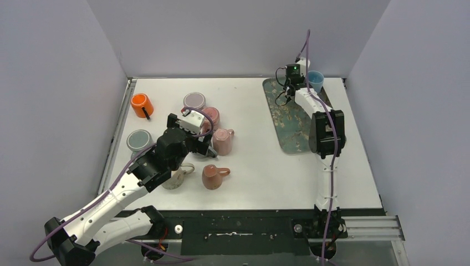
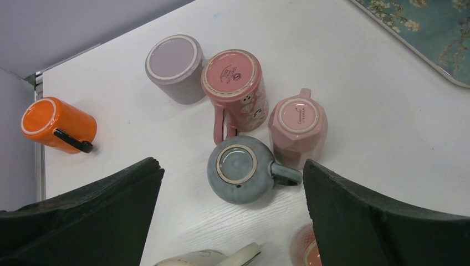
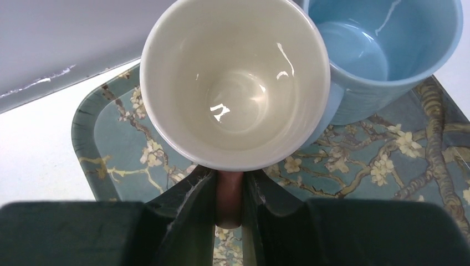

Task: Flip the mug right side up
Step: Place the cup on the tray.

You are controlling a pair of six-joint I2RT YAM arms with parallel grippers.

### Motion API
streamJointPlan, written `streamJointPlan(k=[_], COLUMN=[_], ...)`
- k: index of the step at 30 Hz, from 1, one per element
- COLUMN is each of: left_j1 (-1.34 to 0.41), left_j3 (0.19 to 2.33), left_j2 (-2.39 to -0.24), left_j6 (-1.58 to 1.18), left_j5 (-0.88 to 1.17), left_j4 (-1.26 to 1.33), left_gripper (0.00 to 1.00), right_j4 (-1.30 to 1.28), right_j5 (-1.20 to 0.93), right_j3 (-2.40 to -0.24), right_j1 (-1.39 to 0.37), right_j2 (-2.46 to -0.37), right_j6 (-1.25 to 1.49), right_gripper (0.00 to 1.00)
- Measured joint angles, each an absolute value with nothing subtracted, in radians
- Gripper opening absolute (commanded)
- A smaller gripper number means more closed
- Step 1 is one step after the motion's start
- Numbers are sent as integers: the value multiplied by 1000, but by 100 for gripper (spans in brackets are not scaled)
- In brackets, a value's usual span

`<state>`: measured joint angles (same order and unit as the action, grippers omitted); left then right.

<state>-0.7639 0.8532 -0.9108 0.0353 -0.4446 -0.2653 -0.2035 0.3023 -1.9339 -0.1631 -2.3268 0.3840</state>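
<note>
My right gripper (image 3: pixel 229 180) is shut on the brownish-pink handle of a mug (image 3: pixel 235 83) with a cream-white inside. That mug stands mouth up over the far end of the floral tray (image 3: pixel 111 149), touching an upright light blue mug (image 3: pixel 382 50). Whether its base rests on the tray is hidden. In the top view the right gripper (image 1: pixel 291 84) hides this mug. My left gripper (image 2: pixel 231 166) is open, hovering above an upside-down grey-blue mug (image 2: pixel 241 169) whose handle points right. Nothing sits between its fingers.
Upside-down mugs crowd the left gripper: lilac (image 2: pixel 174 66), tall pink (image 2: pixel 235 83), faceted pink (image 2: pixel 299 122). An orange mug (image 1: pixel 142 105) and a grey one (image 1: pixel 138 139) sit further left. A cream mug (image 1: pixel 176 177) and a pink mug (image 1: pixel 211 177) lie nearer the front edge.
</note>
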Motion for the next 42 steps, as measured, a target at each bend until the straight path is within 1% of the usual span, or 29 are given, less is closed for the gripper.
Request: streamJointPlan(k=[1, 3, 12, 17, 19, 21, 26, 29, 30, 32, 35, 38, 40, 42], left_j1=[-764, -764, -764, -764, -764, -764, -764, -764, -764, -764, -763, -762, -759, -757], left_j3=[853, 853, 853, 853, 853, 853, 853, 855, 858, 876, 937, 995, 1017, 1025], left_j2=[-911, -911, -911, -911, -911, -914, -937, -965, -974, -1002, -1048, -1073, -1075, -1074], left_j6=[36, 36, 38, 38, 38, 38, 36, 27, 22, 2, -35, -80, -118, -147], left_j5=[-445, -445, -445, -445, -445, -444, -441, -439, -437, -432, -416, -394, -369, -334], left_j4=[-265, -265, -265, -265, -265, -265, -266, -270, -277, -305, -364, -406, -427, -443], left_gripper=[97, 97, 97, 97, 97, 97, 97, 97, 97, 97, 97, 97, 97, 95], right_j4=[-213, -218, -217, -210, -206, -202, -203, -203, -203, -202, -199, -182, -165, -142], right_j5=[307, 311, 328, 328, 327, 321, 286, 254, 244, 210, 163, 112, 65, -1], right_j3=[-1951, -1979, -1997, -2007, -2013, -2019, -2004, -1956, -1940, -1893, -1838, -1765, -1689, -1594], right_j1=[-163, -163, -157, -149, -149, -149, -149, -149, -149, -149, -149, -149, -147, -144], right_j2=[-2335, -2353, -2368, -2368, -2368, -2367, -2342, -2278, -2255, -2186, -2085, -1979, -1898, -1816], right_j6=[385, 385, 382, 376, 375, 373, 370, 370, 371, 374, 377, 378, 378, 378], right_gripper=[16, 21, 23, 27, 30, 36, 44, 53, 59, 67, 75, 80, 80, 78])
